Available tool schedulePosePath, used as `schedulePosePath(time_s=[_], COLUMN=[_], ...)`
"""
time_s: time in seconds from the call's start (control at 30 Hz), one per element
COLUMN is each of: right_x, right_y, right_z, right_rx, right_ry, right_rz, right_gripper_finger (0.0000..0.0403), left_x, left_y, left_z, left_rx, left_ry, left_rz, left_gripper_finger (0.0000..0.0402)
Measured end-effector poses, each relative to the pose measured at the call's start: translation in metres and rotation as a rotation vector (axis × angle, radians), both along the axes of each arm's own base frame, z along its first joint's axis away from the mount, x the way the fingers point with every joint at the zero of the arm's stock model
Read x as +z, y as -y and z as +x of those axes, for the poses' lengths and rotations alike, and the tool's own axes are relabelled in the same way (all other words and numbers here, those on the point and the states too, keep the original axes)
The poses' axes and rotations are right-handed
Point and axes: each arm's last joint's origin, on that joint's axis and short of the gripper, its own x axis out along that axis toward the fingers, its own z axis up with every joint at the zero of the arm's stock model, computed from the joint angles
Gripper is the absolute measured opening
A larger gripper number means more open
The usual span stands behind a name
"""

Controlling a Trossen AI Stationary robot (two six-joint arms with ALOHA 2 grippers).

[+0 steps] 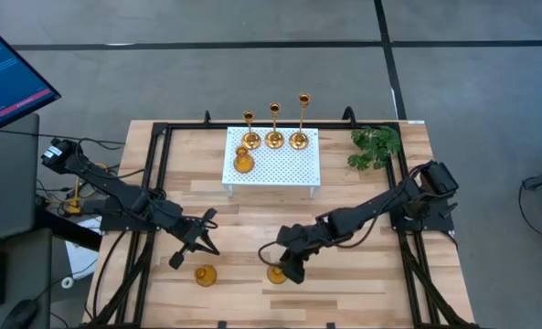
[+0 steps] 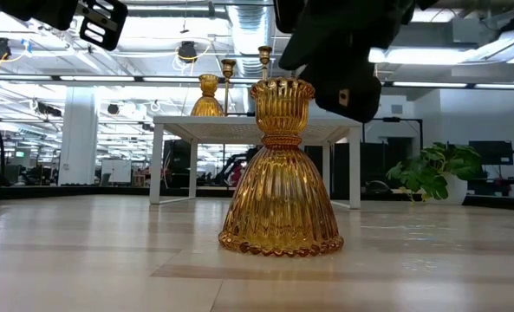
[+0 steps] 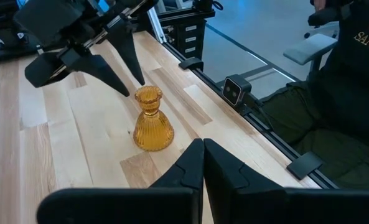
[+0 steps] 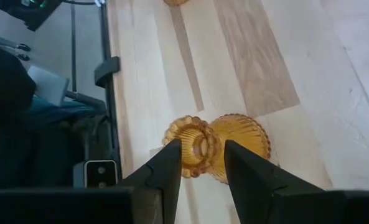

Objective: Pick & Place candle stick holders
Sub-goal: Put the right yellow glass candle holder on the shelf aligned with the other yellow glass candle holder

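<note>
Three tall-stemmed gold holders [image 1: 274,137] and one short squat holder [image 1: 243,162] stand on a white perforated stand [image 1: 289,169]. Two more short ribbed holders stand upright on their bases on the table near its near edge, one to the left [image 1: 205,275] and one to the right [image 1: 277,272]. My right gripper [image 4: 200,158] is open just above the right one [image 4: 200,146], a finger on either side of its top cup; I see no touch. My left gripper [image 3: 203,162] is shut and empty, up and left of the left one.
A green potted plant stands at the far right of the table. Black frame rails [image 1: 152,183] run along the table's sides. A seated person in dark clothing [image 3: 352,81] is just beyond the near edge. Bare wood lies between the stand and the near holders.
</note>
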Motion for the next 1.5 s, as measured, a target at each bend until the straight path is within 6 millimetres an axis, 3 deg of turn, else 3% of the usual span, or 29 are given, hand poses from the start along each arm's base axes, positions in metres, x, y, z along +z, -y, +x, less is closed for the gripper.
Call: schedulePosePath(time_s=[0.53, 0.93, 1.07, 1.23, 1.5], right_x=[-0.004, -0.024, -0.024, -0.019, 0.000], right_y=[-0.006, -0.013, -0.013, -0.011, -0.006], right_z=[-0.006, 0.003, 0.001, 0.000, 0.004], right_rx=[-0.028, -0.040, -0.039, -0.009, 0.030], right_ry=[-0.040, -0.060, -0.074, -0.055, -0.156], right_rz=[-0.033, -0.015, -0.024, -0.054, -0.157], right_gripper_finger=[0.0113, 0.0111, 0.0084, 0.0019, 0.0010], left_x=[0.000, 0.000, -0.001, -0.002, -0.003], left_y=[0.000, 0.000, 0.000, 0.000, 0.000], left_z=[0.000, 0.000, 0.000, 0.000, 0.000], left_rx=[0.000, 0.000, 0.000, 0.000, 0.000], left_ry=[-0.001, -0.001, -0.007, -0.015, -0.024], left_rz=[0.000, 0.000, 0.003, 0.007, 0.012], left_gripper_finger=[0.0009, 0.0009, 0.0009, 0.0007, 0.0007])
